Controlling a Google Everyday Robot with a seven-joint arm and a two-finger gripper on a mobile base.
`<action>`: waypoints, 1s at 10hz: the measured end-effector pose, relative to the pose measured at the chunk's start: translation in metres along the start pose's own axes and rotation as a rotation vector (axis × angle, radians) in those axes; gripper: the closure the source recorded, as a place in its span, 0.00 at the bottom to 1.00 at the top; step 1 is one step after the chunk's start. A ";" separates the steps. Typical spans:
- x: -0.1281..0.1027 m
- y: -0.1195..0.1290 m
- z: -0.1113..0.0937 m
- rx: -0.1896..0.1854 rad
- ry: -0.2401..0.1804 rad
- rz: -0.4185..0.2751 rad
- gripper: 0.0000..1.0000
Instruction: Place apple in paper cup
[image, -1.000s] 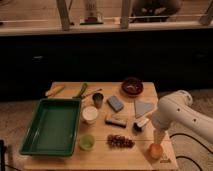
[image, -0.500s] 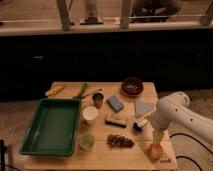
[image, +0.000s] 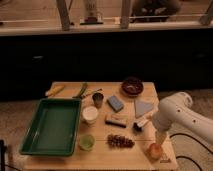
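The apple, small and orange-red, lies on the wooden table near its front right corner. The paper cup, short and white, stands near the middle of the table, just right of the green tray. My gripper hangs at the end of the white arm that reaches in from the right. It is directly above the apple and right at its top. The cup is far to the gripper's left.
A green tray fills the table's left side. A translucent green cup, a dark metal cup, a brown pinecone-like cluster, a blue sponge, a dark bowl and a grey cloth lie around the paper cup.
The white arm has stayed almost still over the apple. The apple and the cups have not moved.
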 end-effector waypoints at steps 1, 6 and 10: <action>0.002 0.005 -0.013 -0.008 0.001 -0.004 0.20; 0.002 0.044 -0.029 -0.028 -0.057 -0.027 0.20; -0.003 0.083 0.008 0.042 -0.126 -0.040 0.20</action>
